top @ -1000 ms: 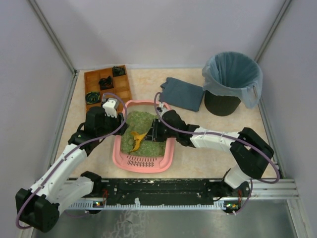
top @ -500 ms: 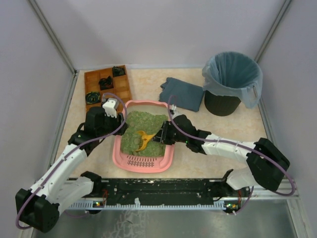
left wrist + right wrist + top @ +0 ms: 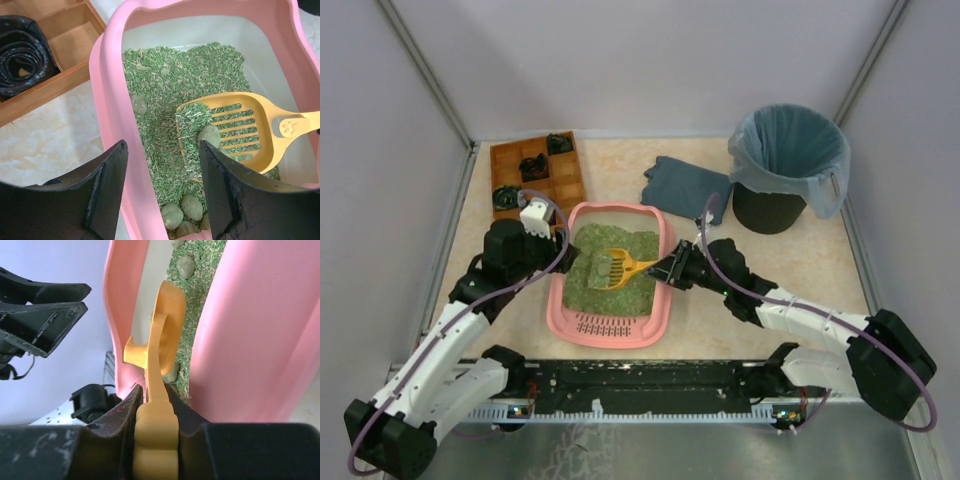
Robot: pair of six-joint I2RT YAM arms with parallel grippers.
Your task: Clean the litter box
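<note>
From above, the litter box (image 3: 561,296) is seen at the middle of the bench (image 3: 620,170), just near of a wooden tray (image 3: 511,176), with its grille at the near end. A cloth (image 3: 688,188) and a bin (image 3: 788,165) are set side by side at the far right. The right claw (image 3: 670,270) is placed at the box's right rim and is clenched on the handle of a yellow scoop (image 3: 616,266), whose head is held over the litter (image 3: 610,240). The left claw (image 3: 561,250) is found at the box's left rim.

In the left wrist view, the left claw (image 3: 162,195) is released, its jaws spread wide, and the pink left wall of the box (image 3: 107,100) is seen between them; contact cannot be told. Litter and one clump (image 3: 209,134) are carried on the slotted scoop (image 3: 235,130). More clumps (image 3: 182,210) are seen in the litter (image 3: 170,90) below. A black roll (image 3: 20,60) is lodged in the tray (image 3: 65,42) to the left.

In the right wrist view, the scoop (image 3: 161,340) is seen edge-on, its handle gripped between the jaws of the right claw (image 3: 155,396). The box wall (image 3: 250,340) fills the right of the view.
</note>
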